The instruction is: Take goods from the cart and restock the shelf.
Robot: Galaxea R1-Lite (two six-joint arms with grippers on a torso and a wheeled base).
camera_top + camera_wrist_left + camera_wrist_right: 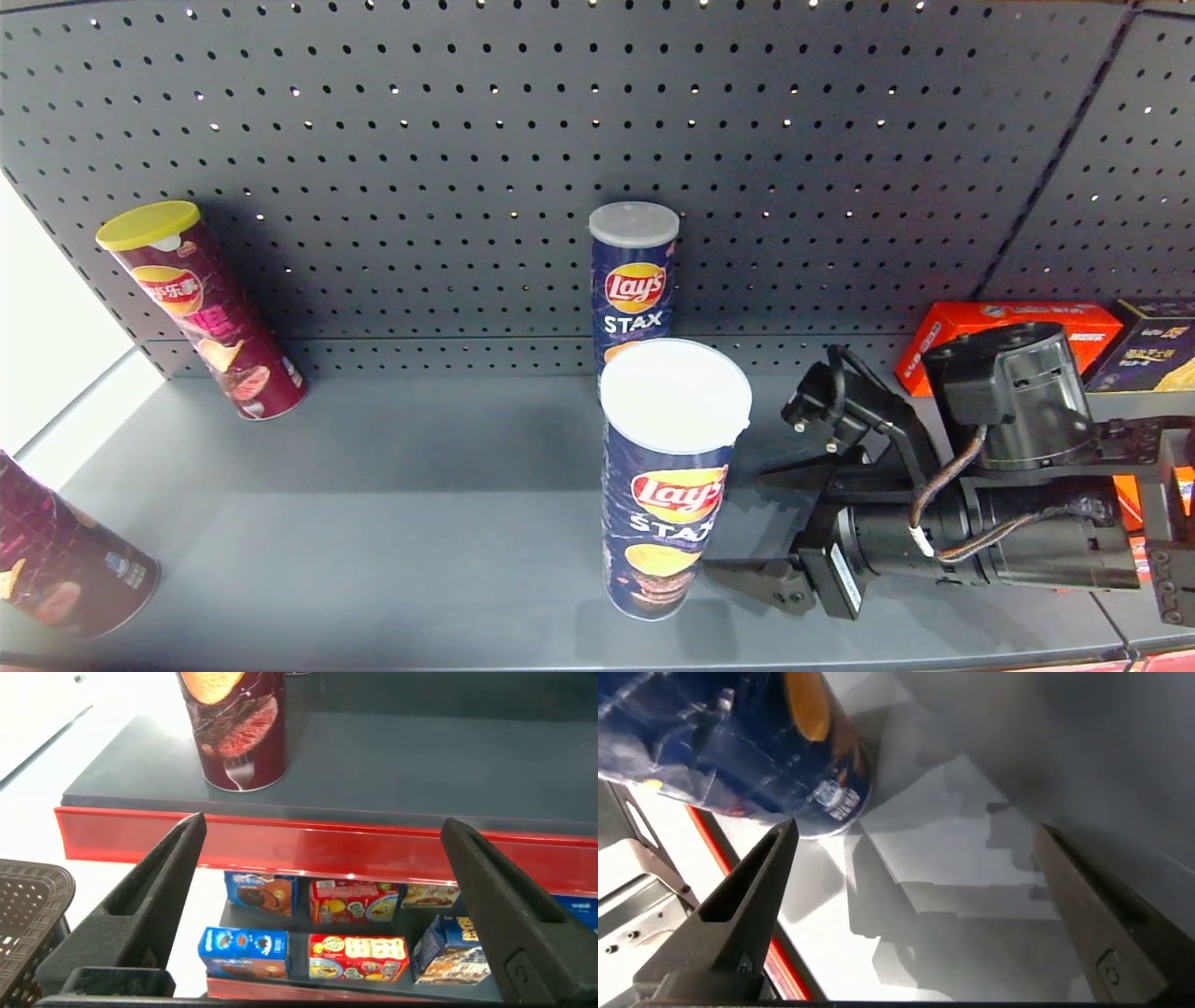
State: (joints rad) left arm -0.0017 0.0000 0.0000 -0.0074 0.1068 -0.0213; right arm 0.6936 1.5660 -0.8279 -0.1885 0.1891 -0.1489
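head view has right gripper (738, 520) spread wide beside the front blue can (665, 495); left gripper (322, 826) also wide.

On the shelf (373, 523), the front can (667, 485) stands near the edge, and the rear can (633, 280) is directly behind it by the pegboard (467, 140). Well to the left stand a back-left can (205, 313) and a front-left can (65, 560). The right gripper (747, 518) lies just right of the front can, with boxes (1008, 327) behind it.

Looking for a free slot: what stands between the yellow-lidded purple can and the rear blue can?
Nothing: in the head view the grey shelf between the purple can and the rear blue can is bare.
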